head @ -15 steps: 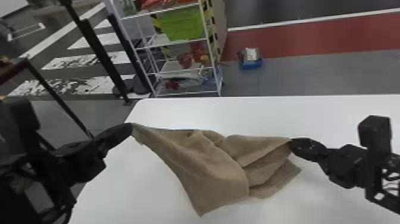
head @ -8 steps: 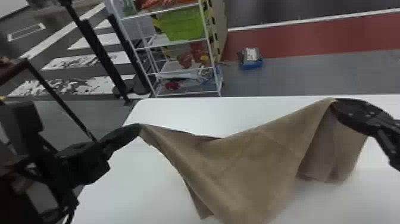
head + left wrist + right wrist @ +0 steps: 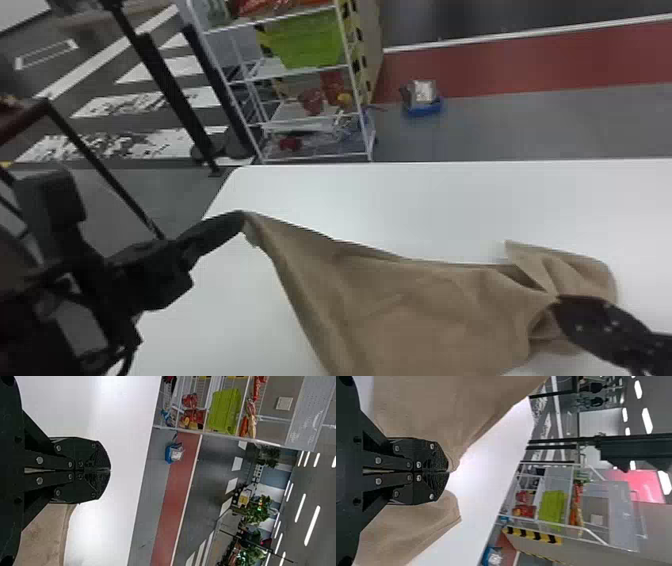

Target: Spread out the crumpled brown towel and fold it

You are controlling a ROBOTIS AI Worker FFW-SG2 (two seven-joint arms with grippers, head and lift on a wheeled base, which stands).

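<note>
My left gripper [image 3: 240,218] is shut on the far left corner of the brown towel [image 3: 400,305], which is lifted there and slopes down to the right. At the lower right, my right gripper [image 3: 559,303] pinches the towel's right part, with folds bunched around it and a loose flap beyond. In the left wrist view the closed left gripper [image 3: 110,470] has towel [image 3: 45,534] beside it. In the right wrist view the right gripper [image 3: 448,471] is closed, with towel [image 3: 439,411] on both sides of its fingers.
The white table [image 3: 380,200] extends behind the towel and to its left. Past its far edge stand a wire shelf [image 3: 300,155] with a green bin [image 3: 307,42] and a blue box [image 3: 422,107] on the floor.
The right gripper first swung up and rightward with the towel, then came down nearer the front, lowering its right part. The left gripper has stayed nearly still.
</note>
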